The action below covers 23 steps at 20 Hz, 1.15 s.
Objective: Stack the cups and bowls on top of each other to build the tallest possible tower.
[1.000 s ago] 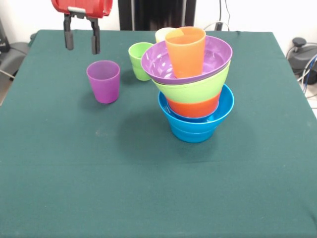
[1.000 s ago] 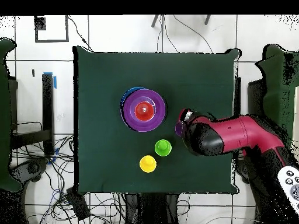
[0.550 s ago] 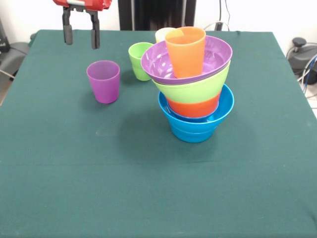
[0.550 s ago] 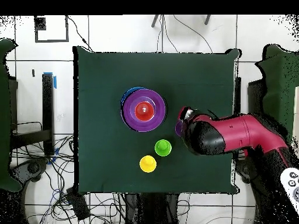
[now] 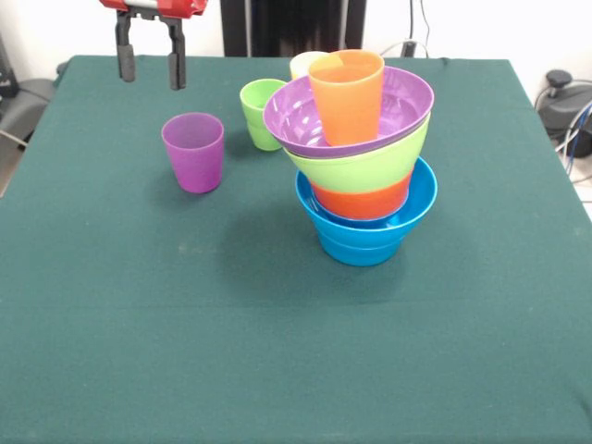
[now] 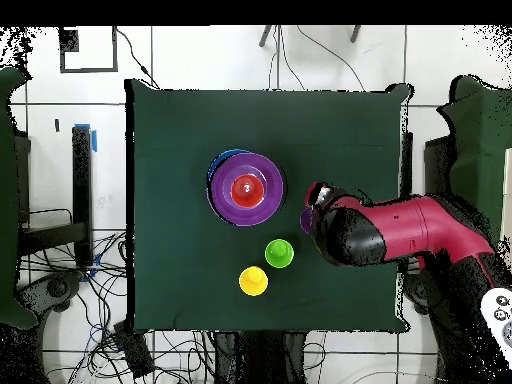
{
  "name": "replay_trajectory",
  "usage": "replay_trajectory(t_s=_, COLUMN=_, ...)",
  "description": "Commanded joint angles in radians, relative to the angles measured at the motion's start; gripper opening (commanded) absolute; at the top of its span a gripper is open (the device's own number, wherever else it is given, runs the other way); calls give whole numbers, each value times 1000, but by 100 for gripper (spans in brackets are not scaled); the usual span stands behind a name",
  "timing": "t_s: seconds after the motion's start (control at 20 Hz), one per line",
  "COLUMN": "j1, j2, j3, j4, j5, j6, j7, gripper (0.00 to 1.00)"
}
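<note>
Green-clothed counter carries the tower right of centre in the front view: blue bowls at the base, then an orange bowl, a lime green bowl and a purple bowl, with the orange cup standing upright in the top bowl. Three cups are not yet stacked: the purple cup stands alone to the left, while the green cup and yellow cup stand behind the tower. The pincer hangs empty with its fingers spread, high above the purple cup, judged the likely next pick.
</note>
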Motion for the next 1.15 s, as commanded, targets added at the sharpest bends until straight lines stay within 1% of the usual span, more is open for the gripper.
replay_trajectory(t_s=0.05, j1=39, j2=28, j3=2, j4=40, j5=-23, j6=86, j7=-231, gripper=100)
replay_trajectory(t_s=0.4, j1=29, j2=19, j3=5, j4=49, j5=-9, j6=77, j7=-217, gripper=100)
replay_trajectory(t_s=0.65, j1=9, j2=40, j3=6, j4=55, j5=-19, j6=51, j7=-221, gripper=100)
replay_trajectory(t_s=0.85, j1=9, j2=15, j3=14, j4=87, j5=-5, j6=44, j7=-208, gripper=100)
replay_trajectory(t_s=1.15, j1=15, j2=22, j3=11, j4=85, j5=-3, j6=46, j7=-199, gripper=100)
